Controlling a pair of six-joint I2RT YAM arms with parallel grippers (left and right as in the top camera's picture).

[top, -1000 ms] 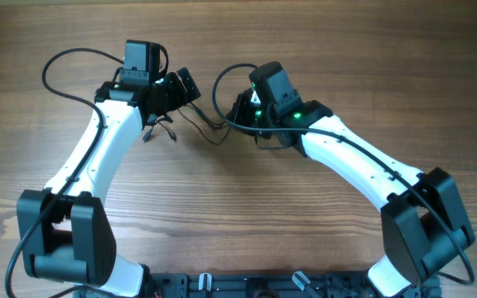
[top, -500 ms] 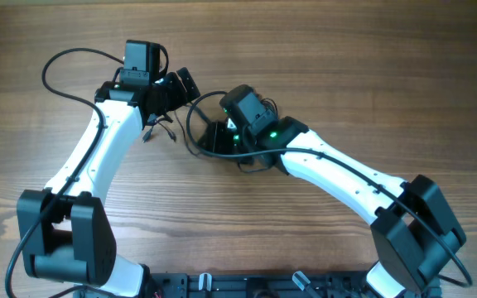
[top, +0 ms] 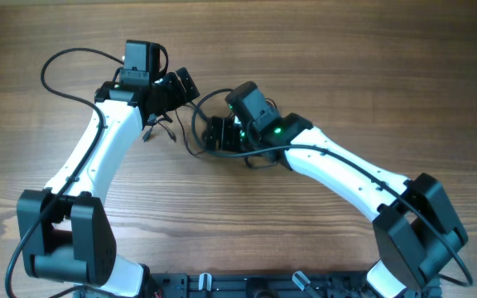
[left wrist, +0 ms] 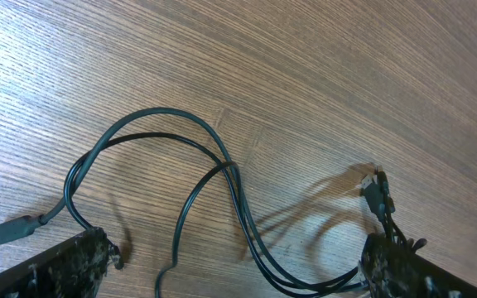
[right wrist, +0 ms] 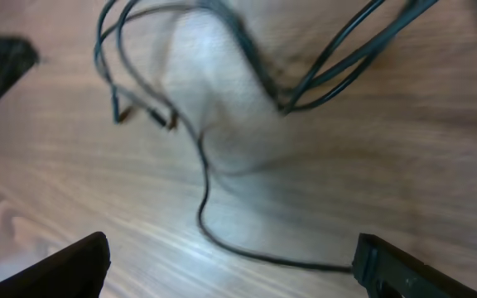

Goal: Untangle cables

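Thin black tangled cables (left wrist: pixel 232 170) lie looped on the wooden desk (left wrist: pixel 387 66). Left fingers (left wrist: pixel 48 273) and right fingers (right wrist: pixel 65 269) gape wide, empty. Seemingly between grasps; next, each should pinch a separate strand.

Robot lab bench, wood-grain tabletop (top: pixel 371 58), two white arms (top: pixel 98 157) mounted at its edge

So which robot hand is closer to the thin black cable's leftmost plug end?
Left. The left gripper sits just beyond the thin black cable's plug end; the right gripper is farther away, off to its right.
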